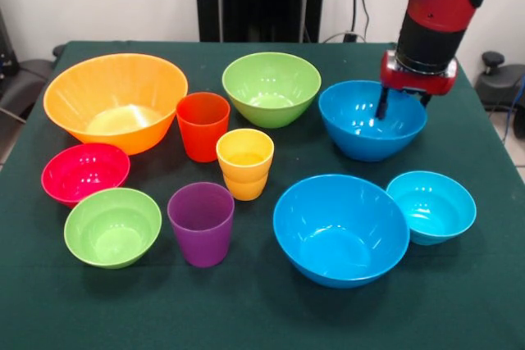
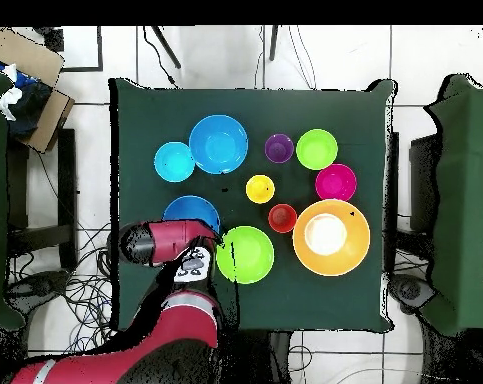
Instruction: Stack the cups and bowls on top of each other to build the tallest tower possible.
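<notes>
Green cloth covers the counter (image 1: 246, 317); the claw (image 1: 402, 108) straddles the blue bowl's (image 1: 361, 125) far rim, fully open: close firmly before lifting.

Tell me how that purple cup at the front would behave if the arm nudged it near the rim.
The purple cup looks tall for its narrow base, so a high push would probably tip it. Its glossy wall suggests light, stiff, slippery plastic. On its side, it would likely roll in a curve.
</notes>
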`<state>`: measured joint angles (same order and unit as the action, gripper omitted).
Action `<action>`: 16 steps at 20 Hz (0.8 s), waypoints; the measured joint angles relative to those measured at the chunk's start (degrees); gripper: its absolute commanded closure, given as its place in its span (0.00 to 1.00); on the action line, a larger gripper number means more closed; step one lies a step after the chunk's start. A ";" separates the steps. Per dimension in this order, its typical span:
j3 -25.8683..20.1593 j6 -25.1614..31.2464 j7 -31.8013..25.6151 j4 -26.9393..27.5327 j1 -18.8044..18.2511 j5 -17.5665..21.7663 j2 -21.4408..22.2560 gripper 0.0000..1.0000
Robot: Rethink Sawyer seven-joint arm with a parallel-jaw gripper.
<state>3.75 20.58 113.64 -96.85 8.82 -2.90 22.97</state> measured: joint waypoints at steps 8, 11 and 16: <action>3.14 0.02 0.00 1.84 1.80 0.01 0.75 1.00; 3.71 0.02 0.00 2.08 2.23 0.01 0.78 1.00; 4.16 0.04 0.00 2.09 2.84 0.02 0.77 1.00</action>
<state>7.91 20.62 113.64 -94.75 11.66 -2.87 23.74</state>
